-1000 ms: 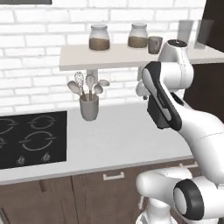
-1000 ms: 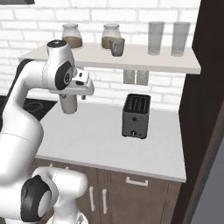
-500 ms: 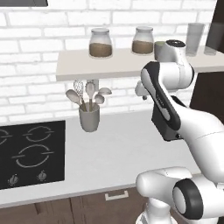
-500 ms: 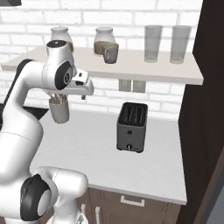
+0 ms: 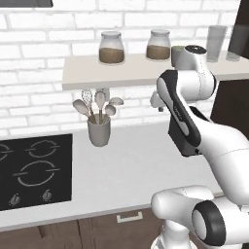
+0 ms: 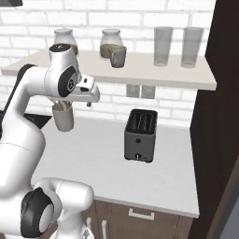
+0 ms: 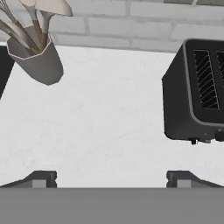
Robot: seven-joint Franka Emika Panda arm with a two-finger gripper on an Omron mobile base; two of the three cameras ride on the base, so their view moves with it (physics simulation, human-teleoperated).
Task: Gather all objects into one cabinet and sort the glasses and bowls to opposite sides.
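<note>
A grey-green mug (image 6: 117, 56) stands on the white wall shelf (image 6: 140, 74) beside a jar; in the left base view the mug (image 5: 177, 54) peeks out behind my arm. My gripper (image 7: 111, 180) is open with nothing between its fingertips (image 7: 41, 178), and it looks down at the white counter (image 7: 100, 122). It hangs just under the shelf, at the gripper (image 6: 91, 95) left of the toaster. The dark brown cabinet (image 6: 226, 107) rises at the right edge. The bowls are out of view.
Two lidded jars (image 6: 111, 41) and two tall clear tumblers (image 6: 163, 45) share the shelf. A black toaster (image 6: 140, 141) and a grey utensil holder (image 5: 98, 131) stand on the counter. A black hob (image 5: 29, 170) lies at the left.
The whole picture has shifted and grown a little, so the camera has moved nearer the counter. My gripper stays open and the arm holds much the same pose.
</note>
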